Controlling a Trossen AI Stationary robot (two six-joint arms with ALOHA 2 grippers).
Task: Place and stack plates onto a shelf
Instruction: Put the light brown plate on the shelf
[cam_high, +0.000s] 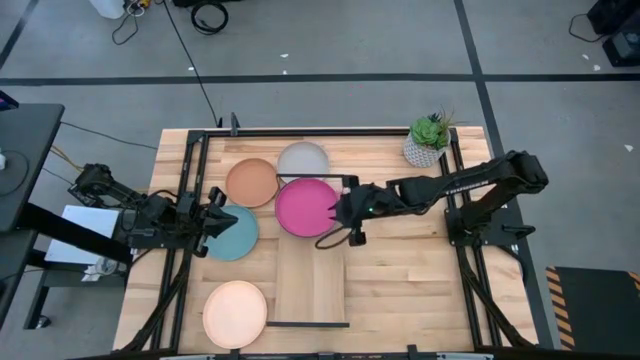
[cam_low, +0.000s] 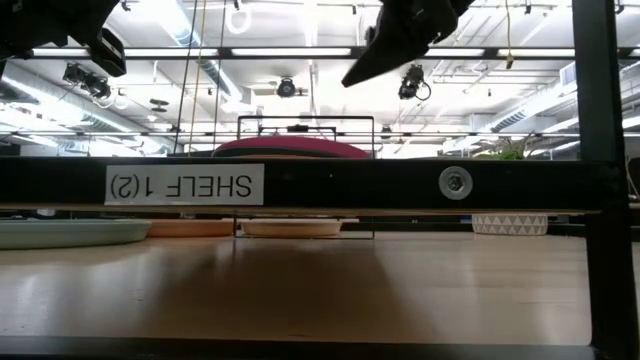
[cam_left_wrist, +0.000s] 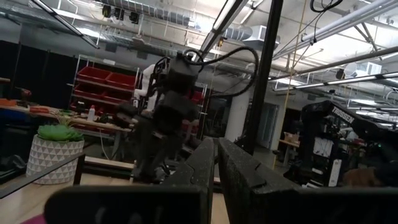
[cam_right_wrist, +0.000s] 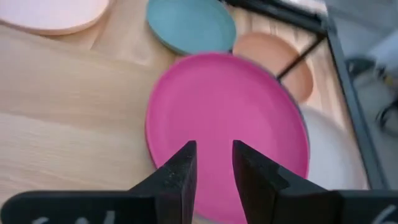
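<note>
A magenta plate (cam_high: 305, 207) (cam_right_wrist: 224, 118) lies flat on the far end of the light-wood shelf (cam_high: 310, 280); in the low view the plate (cam_low: 290, 148) shows above the shelf's black front bar (cam_low: 400, 185). My right gripper (cam_high: 337, 212) (cam_right_wrist: 214, 149) hangs open above the plate's right edge, clear of it, as the low view (cam_low: 385, 50) also shows. A teal plate (cam_high: 238, 235), an orange plate (cam_high: 250, 182), a grey plate (cam_high: 303, 159) and a peach plate (cam_high: 235, 313) lie on the table. My left gripper (cam_high: 217, 217) (cam_left_wrist: 216, 152) waits shut over the teal plate's left side.
A potted green plant (cam_high: 428, 140) stands at the table's far right corner. Black frame bars (cam_high: 190, 200) run along the table's left, right and far sides. The shelf's near half and the tabletop to its right (cam_high: 410, 280) are bare wood.
</note>
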